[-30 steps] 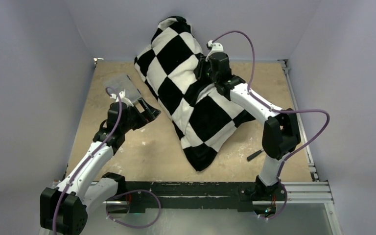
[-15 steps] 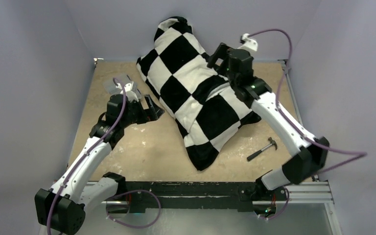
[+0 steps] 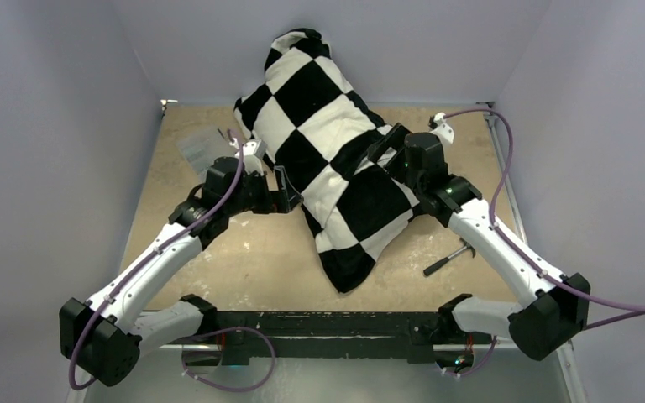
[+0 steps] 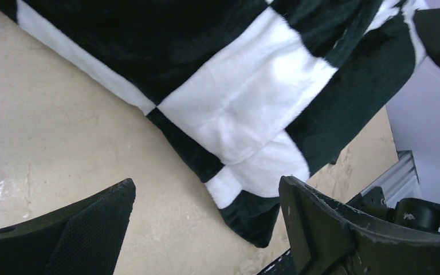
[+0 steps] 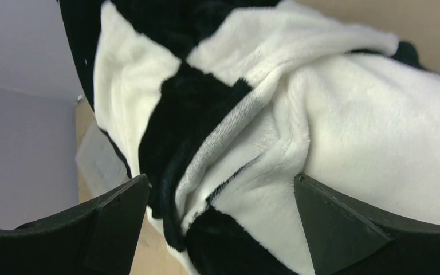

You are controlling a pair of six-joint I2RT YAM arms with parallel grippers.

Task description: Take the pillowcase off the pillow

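Note:
The black-and-white checkered pillowcase (image 3: 327, 159) lies stuffed and diagonal across the table, one end propped against the back wall. The pillow is hidden inside it. My left gripper (image 3: 291, 188) stands open at the pillowcase's left edge; in the left wrist view my left gripper (image 4: 206, 197) has bare table and a corner of the pillowcase between its fingers, and the rest of the pillowcase (image 4: 246, 103) lies just beyond. My right gripper (image 3: 386, 145) is open at the cover's right side. In the right wrist view a bunched fold of the pillowcase (image 5: 235, 143) sits between the spread fingers of the right gripper (image 5: 220, 192), ungripped.
A small hammer (image 3: 449, 258) lies on the table at the right, under the right forearm. A clear plastic sheet (image 3: 202, 148) lies at the back left. Walls close in the table on three sides, and a black rail (image 3: 319, 323) runs along the front.
My right gripper has let go of the pillowcase and opened, and its arm has swung out right and toward the front. The left arm has moved right to the cover's edge. The raised fabric has settled.

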